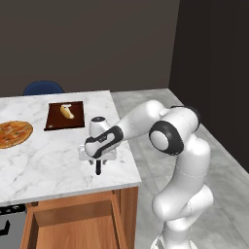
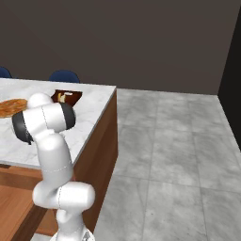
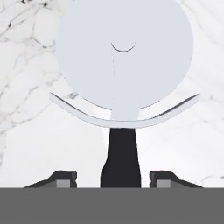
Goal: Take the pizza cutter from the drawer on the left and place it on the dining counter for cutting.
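Cutter (image 3: 124, 74): we are seeing it lying on the counter (image 1: 44, 160).
Gripper (image 3: 118, 178): fingers standing spread beside the handle, not touching.
Drawer (image 1: 73, 228): hanging open.

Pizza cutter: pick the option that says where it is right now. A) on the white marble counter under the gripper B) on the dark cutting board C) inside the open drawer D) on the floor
A: the pizza cutter lies on the veined marble counter, its black handle between the parted fingertips of the gripper.
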